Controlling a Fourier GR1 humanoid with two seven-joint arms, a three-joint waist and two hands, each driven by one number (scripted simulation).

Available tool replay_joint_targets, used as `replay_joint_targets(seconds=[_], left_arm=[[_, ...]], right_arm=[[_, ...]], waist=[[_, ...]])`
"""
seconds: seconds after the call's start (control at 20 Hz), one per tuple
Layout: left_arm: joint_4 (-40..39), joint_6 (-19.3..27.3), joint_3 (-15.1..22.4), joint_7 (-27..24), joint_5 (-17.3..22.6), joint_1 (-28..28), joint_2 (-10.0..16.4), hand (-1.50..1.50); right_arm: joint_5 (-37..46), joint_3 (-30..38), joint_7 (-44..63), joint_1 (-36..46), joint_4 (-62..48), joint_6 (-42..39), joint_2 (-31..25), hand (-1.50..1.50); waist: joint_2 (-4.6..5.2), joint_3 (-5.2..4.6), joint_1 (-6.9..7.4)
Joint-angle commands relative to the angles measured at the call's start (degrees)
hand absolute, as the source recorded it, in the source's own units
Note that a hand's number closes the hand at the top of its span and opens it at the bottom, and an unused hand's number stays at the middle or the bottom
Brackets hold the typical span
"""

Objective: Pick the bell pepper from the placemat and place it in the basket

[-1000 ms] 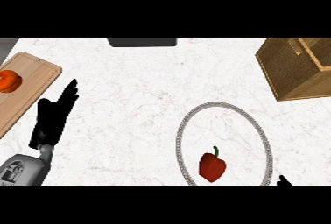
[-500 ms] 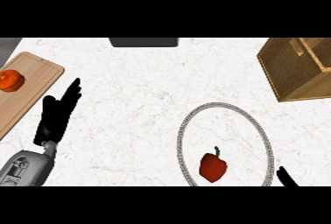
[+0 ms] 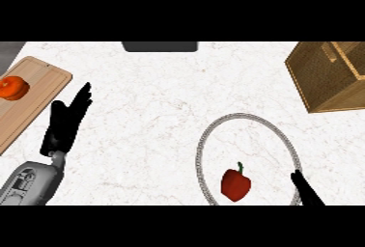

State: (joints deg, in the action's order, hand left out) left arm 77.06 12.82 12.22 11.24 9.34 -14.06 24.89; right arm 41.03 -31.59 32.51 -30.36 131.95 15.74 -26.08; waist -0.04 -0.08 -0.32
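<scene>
A red bell pepper [image 3: 236, 185] with a green stem lies low on a round white placemat [image 3: 214, 132] with a grey rim. The wooden basket [image 3: 331, 77] stands at the far right of the counter. My right hand [image 3: 306, 190] reaches up from the lower edge to the placemat's right rim, just right of the pepper and apart from it; I cannot see how its fingers stand. My left hand [image 3: 66, 121] rests open at the left, fingers pointing up, far from the pepper.
A wooden cutting board [image 3: 28, 103] at the far left carries a tomato [image 3: 13, 88]. A dark object [image 3: 160, 46] sits at the counter's back edge. White marble counter lies between the placemat and the basket.
My right hand has risen into view at the lower edge beside the pepper. The left hand has shifted slightly. The pepper has not moved.
</scene>
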Motion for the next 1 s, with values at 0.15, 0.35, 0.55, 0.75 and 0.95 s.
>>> replay_joint_targets(seconds=[0.15, 0.35, 0.55, 0.75, 0.95], left_arm=[[0.06, -2.04, -2.02, -0.08, -1.59, 0.82, -1.82, 0.00], [2.15, -3.34, -3.86, 0.64, -3.08, 2.07, -2.05, 0.00], [-2.14, -5.63, -5.99, -3.56, -4.35, 2.53, -3.21, 0.00], [-1.84, -3.41, -5.53, 1.54, -6.76, -1.60, -6.65, 0.00], [-4.51, -7.19, -7.97, -2.73, -7.02, -0.17, -6.23, 0.00]], right_arm=[[12.87, -6.93, 5.84, 6.45, -3.33, -1.75, 7.28, -1.50], [7.50, -0.62, 3.24, 9.97, -6.59, -3.63, 6.43, -1.50], [10.88, -1.99, 5.49, 13.38, -8.88, -4.76, 10.42, -1.50], [10.07, -2.77, 0.97, 11.47, -13.29, -0.85, 11.51, -1.50], [10.24, -2.10, -0.28, 14.19, -16.50, -0.29, 13.82, -1.50]], waist=[[0.02, 0.04, 0.18], [0.00, 0.08, 0.25], [0.04, 0.06, 0.22], [0.02, 0.08, 0.05], [0.04, 0.07, 0.13]])
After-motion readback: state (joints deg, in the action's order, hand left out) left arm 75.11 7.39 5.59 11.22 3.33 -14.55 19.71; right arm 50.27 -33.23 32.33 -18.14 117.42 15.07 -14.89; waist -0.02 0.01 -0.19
